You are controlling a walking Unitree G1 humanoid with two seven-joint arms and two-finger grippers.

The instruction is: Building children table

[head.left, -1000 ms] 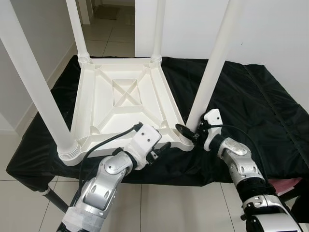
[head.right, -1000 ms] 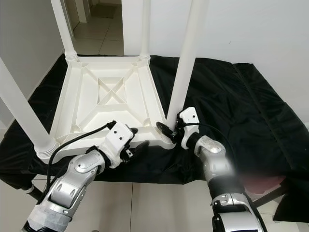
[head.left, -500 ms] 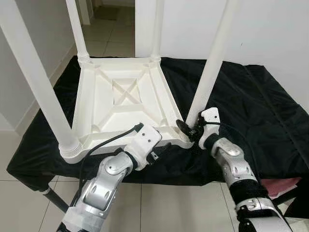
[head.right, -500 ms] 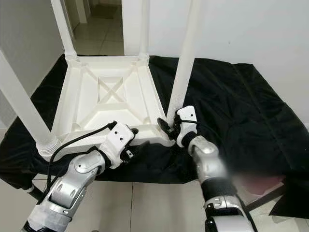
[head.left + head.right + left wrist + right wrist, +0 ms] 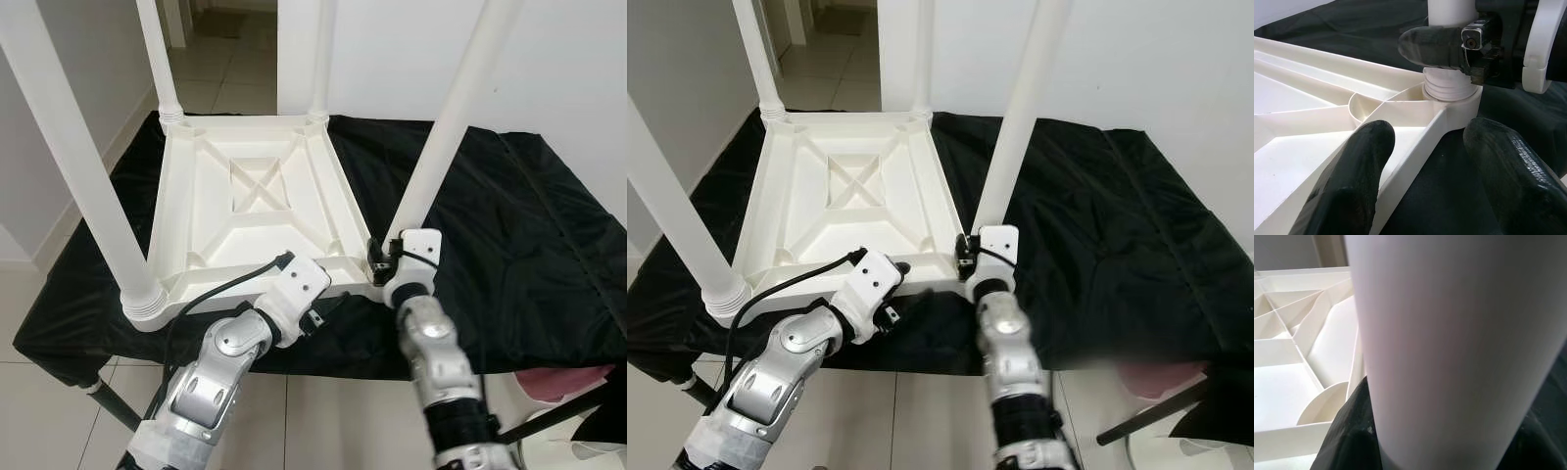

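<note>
White plastic children's table (image 5: 250,206) is lying upside down on a black-draped surface (image 5: 509,225), its ribbed underside facing up and four round legs standing at its corners. Near-right leg (image 5: 446,127) is sitting in its threaded corner socket. Right hand (image 5: 380,260) is closing both fingers around that leg's base. Left hand (image 5: 1425,171) is spreading its fingers (image 5: 1354,181) open, straddling the table's near rim beside the same corner, gripping nothing.
</note>
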